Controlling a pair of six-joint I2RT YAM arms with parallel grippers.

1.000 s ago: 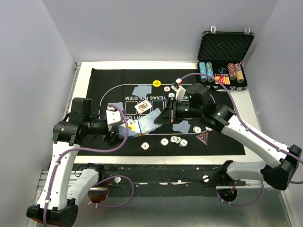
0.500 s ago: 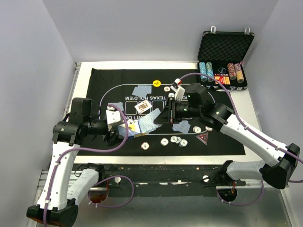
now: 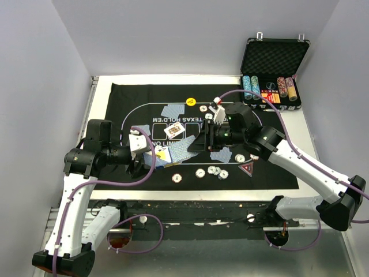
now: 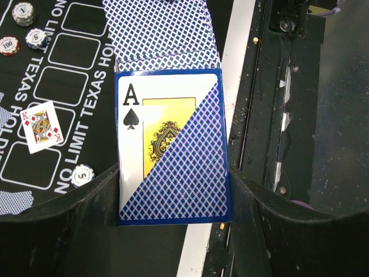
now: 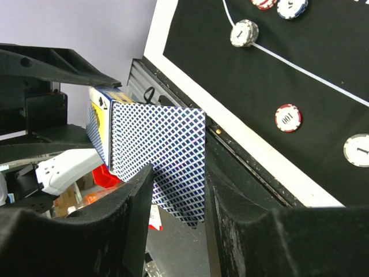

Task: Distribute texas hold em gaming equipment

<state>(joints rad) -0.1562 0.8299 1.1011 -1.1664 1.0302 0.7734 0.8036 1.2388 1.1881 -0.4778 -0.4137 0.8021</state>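
The blue cardboard card box [image 4: 173, 150], printed with an ace of spades, hangs over the near half of the mat, left of centre. A sheaf of blue-backed playing cards [image 4: 161, 34] juts from its open end. The left gripper [image 4: 174, 193] is clamped on the box, one black finger against each long side. Facing it, the right gripper [image 5: 180, 183] straddles the foremost protruding card [image 5: 158, 147]. Its jaws stand parted, and a dark sliver shows between the card's edge and one finger, so I judge it is not pinching the card.

Below, the black felt mat with white lettering [image 3: 271, 173] is partly laid out. A face-up king [image 4: 41, 126] lies by the printed boxes. There are face-down cards at the far side [image 3: 170, 109] and a face-down card by the right arm [image 3: 219, 154]. Striped poker chips [image 3: 212, 171] sit in a row near the front, beside a dark red triangular marker [image 3: 247, 168], and a yellow round button [image 3: 190, 102] lies farther back. The black foam-lined metal case [image 3: 274, 55] stands open at the far right corner, with chip stacks [image 3: 251, 86] in it.

The step in hand looks like drawing a card from the held box. Next, the right jaws need to close on one card alone and slide it out along the box's length while the left grip holds firm. The card then goes to an unfilled printed box. The cards sit fanned and close together, so several could drag out at once.
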